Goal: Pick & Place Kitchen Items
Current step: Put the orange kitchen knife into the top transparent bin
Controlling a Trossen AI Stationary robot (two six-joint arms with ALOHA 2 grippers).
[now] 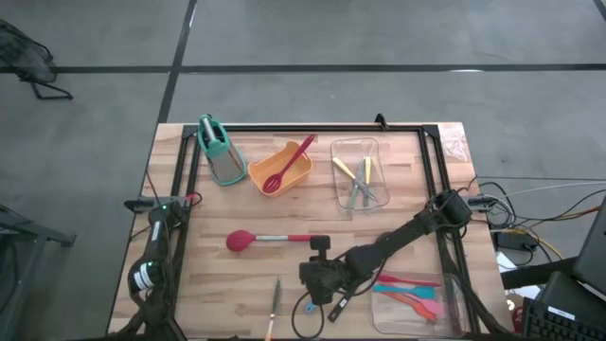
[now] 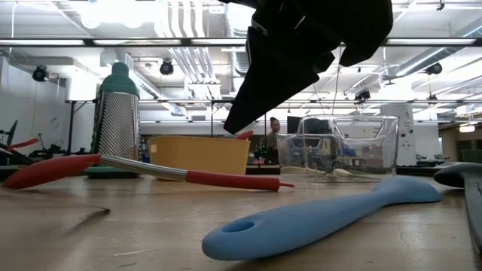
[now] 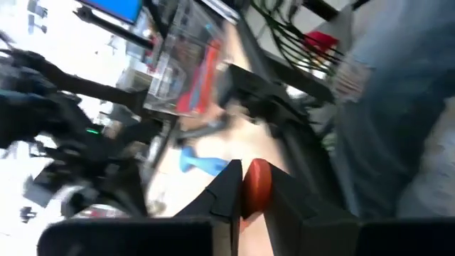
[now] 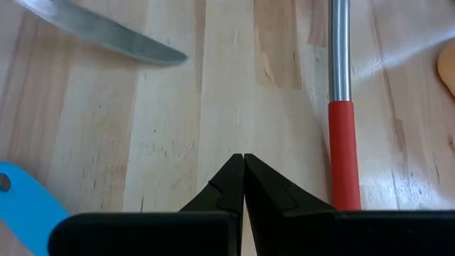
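The right end effector (image 1: 315, 280) hangs over the worktop (image 1: 398, 213) with its fingers pressed together and nothing between them, just in front of the red-handled spatula (image 1: 270, 239) that serves as landmark here. In the right wrist view its tips (image 4: 244, 165) sit beside that spatula's red grip and steel shaft (image 4: 340, 50). A blue spatula (image 1: 310, 305) lies on the wood just beyond the end effector, away from the red one, and a knife (image 1: 275, 298) lies near it toward the left arm's side. Behind the red-handled spatula stand an orange tub (image 1: 281, 169) holding a red spoon (image 1: 290, 163), a grater (image 1: 221, 152), and a clear tray (image 1: 358, 172) with yellow and green pieces. The left end effector (image 1: 161, 213) moves at the worktop's edge, level with the red spatula's head, fingers closing.
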